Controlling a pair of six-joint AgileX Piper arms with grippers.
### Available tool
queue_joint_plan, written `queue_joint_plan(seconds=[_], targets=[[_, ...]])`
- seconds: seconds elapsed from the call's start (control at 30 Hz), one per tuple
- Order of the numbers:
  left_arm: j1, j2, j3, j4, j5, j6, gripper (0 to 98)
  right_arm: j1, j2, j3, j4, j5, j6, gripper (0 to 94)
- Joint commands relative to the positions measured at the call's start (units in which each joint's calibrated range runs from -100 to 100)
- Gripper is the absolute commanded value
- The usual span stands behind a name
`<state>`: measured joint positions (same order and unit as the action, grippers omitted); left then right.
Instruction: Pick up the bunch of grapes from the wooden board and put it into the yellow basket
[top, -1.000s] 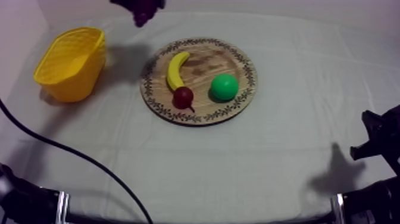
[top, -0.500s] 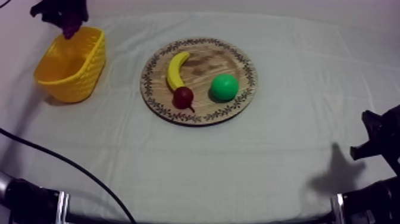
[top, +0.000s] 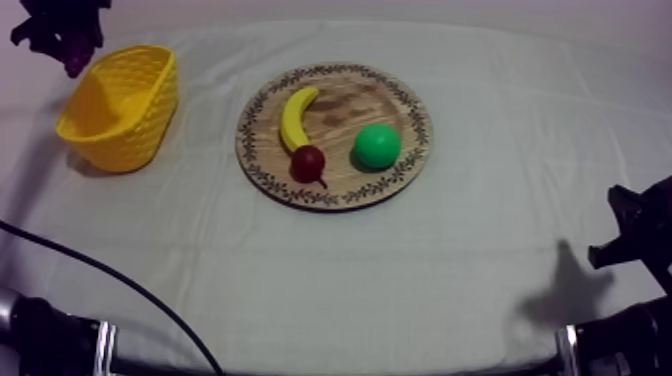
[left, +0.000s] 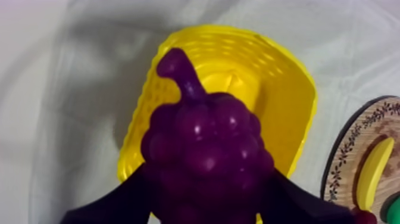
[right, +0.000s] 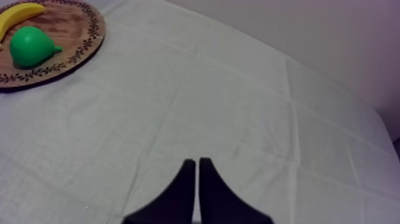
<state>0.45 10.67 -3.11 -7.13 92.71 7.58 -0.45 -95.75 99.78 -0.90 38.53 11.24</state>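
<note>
Left gripper (top: 62, 30): raised at 10 o'clock in the top view, fingers (left: 113, 205) clamped round the bunch of grapes (left: 205, 143) (one finger at each side). Right arm (top: 640, 230): low at 4 o'clock. Right gripper (right: 197, 173): fingers pressed together in a narrow wedge, holding nothing.

Cloth-covered table (top: 450, 260), yellow basket (top: 130, 130) at its left, round wooden board (top: 350, 105) mid-table
</note>
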Motion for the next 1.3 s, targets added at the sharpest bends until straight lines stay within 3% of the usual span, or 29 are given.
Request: queue_joint_plan(seconds=[0.0, 0.17, 0.63, 0.73, 1.0, 1.17, 1.27], targets=[[-0.06, 1.09, 0.11, -0.03, -0.25, -0.01, 44.7, -0.01, 0.0, 0.0, -0.01, 0.02, 0.02, 0.3], [-0.14, 5.38, 0.39, 0.01, -2.21, 0.27, 44.9, -0.01, 0.0, 0.0, -0.01, 0.02, 0.02, 0.3], [-0.69, 19.39, -0.82, 3.08, -9.19, -1.22, 47.3, -0.01, 0.0, 0.0, -0.01, 0.02, 0.02, 0.3], [-0.83, 21.27, -1.3, 3.61, -9.46, -1.47, 54.7, -0.01, 0.0, 0.0, -0.01, 0.02, 0.02, 0.3], [-0.69, 22.59, -1.75, 4.88, -10.09, -2.25, 86.8, -0.01, 0.0, 0.0, -0.01, 0.02, 0.02, 0.3], [-0.62, 19.9, -0.61, 5.42, -11.0, -2.03, 93.1, -0.01, 0.0, 0.0, -0.01, 0.02, 0.02, 0.3], [-0.32, 16.03, 1.36, 5.51, -11.79, -1.79, 89.0, -0.01, 0.0, 0.0, -0.01, 0.02, 0.02, 0.3]])
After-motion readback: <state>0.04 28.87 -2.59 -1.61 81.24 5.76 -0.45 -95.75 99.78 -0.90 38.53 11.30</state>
